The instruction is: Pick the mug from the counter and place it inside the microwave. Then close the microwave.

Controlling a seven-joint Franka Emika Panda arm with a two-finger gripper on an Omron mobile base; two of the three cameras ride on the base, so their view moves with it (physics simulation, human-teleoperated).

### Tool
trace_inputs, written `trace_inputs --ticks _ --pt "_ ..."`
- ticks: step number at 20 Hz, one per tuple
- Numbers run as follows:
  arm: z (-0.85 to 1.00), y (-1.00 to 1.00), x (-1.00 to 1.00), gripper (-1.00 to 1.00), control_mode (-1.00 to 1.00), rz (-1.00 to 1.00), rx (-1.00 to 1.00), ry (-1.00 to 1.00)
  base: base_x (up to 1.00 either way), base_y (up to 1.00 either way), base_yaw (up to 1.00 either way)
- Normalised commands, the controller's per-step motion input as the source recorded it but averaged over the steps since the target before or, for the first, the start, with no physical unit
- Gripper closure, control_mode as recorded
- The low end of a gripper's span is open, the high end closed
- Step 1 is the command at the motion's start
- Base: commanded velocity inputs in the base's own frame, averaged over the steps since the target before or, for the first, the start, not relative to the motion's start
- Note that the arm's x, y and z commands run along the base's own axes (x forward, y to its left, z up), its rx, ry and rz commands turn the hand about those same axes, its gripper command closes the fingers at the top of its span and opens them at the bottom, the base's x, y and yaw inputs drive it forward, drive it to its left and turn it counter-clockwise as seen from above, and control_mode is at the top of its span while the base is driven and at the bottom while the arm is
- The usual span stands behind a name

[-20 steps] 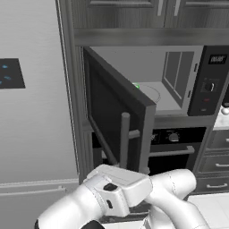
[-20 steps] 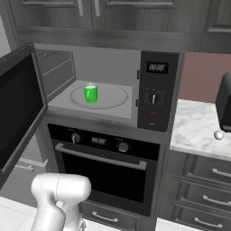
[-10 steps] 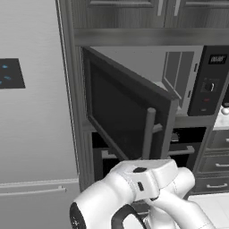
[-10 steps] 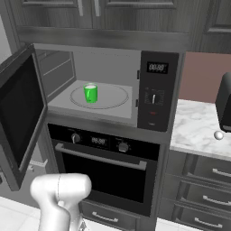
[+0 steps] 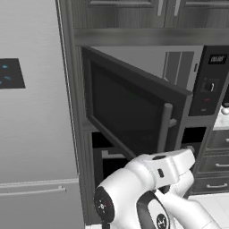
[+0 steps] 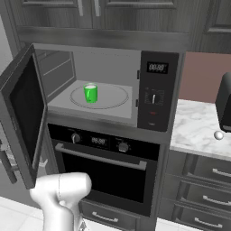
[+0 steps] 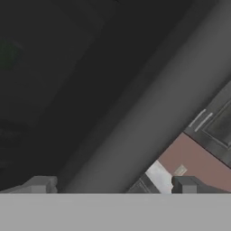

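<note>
Mug [image 6: 90,93] time is over for the fingers: the two dark fingertips [image 7: 41,185] poke up far apart at the bottom of the hand view, wide open and holding nothing. The gripper [image 7: 115,187] sits very close to the dark glass door [image 7: 67,81], with the door's grey edge running slantwise up to the upper right of that view. I think the hand is there to push the door, because the mug is in place and shutting is the only job left. In the left base view the white arm [image 5: 147,179] bends low in the middle bottom, just under the half-swung door and its bar handle [image 5: 164,127]. In the right base view the door hangs at the left edge, partly shut, and the microwave [image 6: 153,94] is open in the middle. The mug stands upright on the round turntable [image 6: 113,97], a bit left of its middle. It is small, bright green and round, with a pale inside. At the right edge, the marble counter [image 6: 194,128] holds a small white ball [image 6: 218,135] and a black box [image 6: 224,101].
</note>
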Motion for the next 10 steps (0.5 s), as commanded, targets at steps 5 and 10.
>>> trace_inputs --ticks 5,10 --pt "0.03 -0.61 0.00 -1.00 -1.00 0.06 0.00 0.12 0.00 0.00 0.00" --pt "0.04 -0.56 0.00 -1.00 -1.00 0.07 0.00 0.09 0.00 0.00 0.00"
